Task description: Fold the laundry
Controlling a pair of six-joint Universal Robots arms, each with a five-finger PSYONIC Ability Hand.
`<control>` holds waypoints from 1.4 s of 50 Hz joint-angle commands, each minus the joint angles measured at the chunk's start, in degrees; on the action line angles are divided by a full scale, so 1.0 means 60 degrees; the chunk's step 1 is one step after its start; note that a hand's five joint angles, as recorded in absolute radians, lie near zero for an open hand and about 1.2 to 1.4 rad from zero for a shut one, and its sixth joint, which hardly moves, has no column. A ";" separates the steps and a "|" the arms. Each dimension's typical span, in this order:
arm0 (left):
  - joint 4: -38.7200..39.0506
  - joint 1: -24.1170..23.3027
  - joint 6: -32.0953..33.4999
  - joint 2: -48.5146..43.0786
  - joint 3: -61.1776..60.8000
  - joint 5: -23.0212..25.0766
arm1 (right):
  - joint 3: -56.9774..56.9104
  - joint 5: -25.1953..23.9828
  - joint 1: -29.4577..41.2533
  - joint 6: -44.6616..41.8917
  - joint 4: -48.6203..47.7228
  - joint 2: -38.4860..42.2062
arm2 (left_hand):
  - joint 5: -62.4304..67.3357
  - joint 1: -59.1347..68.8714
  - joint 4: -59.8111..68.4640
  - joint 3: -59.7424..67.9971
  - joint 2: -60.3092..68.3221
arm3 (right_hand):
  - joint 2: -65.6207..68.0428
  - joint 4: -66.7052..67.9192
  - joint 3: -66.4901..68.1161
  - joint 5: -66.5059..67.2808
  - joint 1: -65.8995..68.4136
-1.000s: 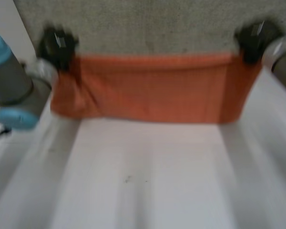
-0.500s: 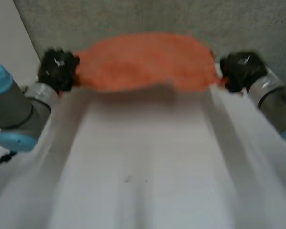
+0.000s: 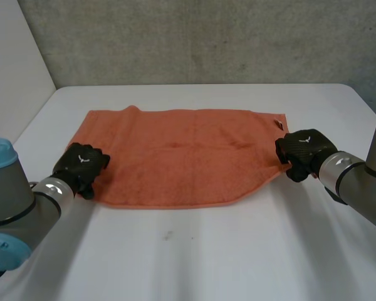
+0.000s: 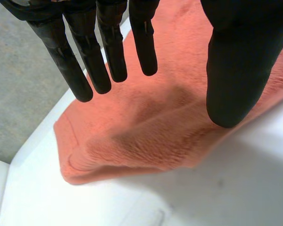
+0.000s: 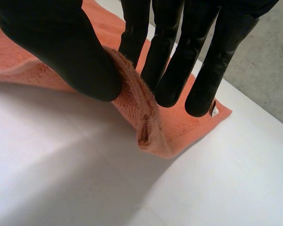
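Orange terry towel [image 3: 182,157], head view: flat on the white table [image 3: 194,269], long axis running hand to hand. At its near-left corner is the left hand [image 3: 81,168], at its right short edge the right hand [image 3: 301,152]; the left is lower.

Left wrist view: fingers [image 4: 108,52] straight, spread off the thumb [image 4: 236,70], above the towel's rounded corner, gripping nothing.

Right wrist view: thumb and straight fingers pinch the hemmed edge, raised into a ridge. Nap looks soft, limp.
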 commanded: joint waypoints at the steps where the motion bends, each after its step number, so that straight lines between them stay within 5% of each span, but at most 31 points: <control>1: 0.0001 -0.0226 -0.0090 0.0173 -0.0369 0.0327 | 0.0176 -0.0152 -0.0242 0.0117 -0.0076 -0.0017 | 0.0284 0.0335 0.0257 0.0181 0.0217 | 0.2054 0.1934 0.1990 0.2130 0.3998; 39: 0.1832 0.0447 -0.0177 -0.1394 0.0260 -0.0083 | 0.0191 -0.0152 -0.0815 0.0146 -0.0252 0.0056 | 0.1237 0.1288 0.1210 0.1134 0.1170 | 0.2054 0.1934 0.1990 0.2130 0.3998; 53: 0.1773 0.0492 -0.2359 -0.1306 0.0685 0.0224 | 0.0220 -0.0152 -0.0815 0.0117 -0.0238 0.0085 | 0.1770 0.1821 0.1743 0.1667 0.1703 | 0.2054 0.1934 0.1990 0.2130 0.3998; 70: 0.1700 0.0477 -0.2828 -0.1643 0.1124 0.0444 | 0.0235 -0.0138 -0.0800 0.0015 -0.0252 0.0144 | 0.1909 0.1961 0.1882 0.1807 0.1842 | 0.2054 0.1934 0.1990 0.2130 0.3998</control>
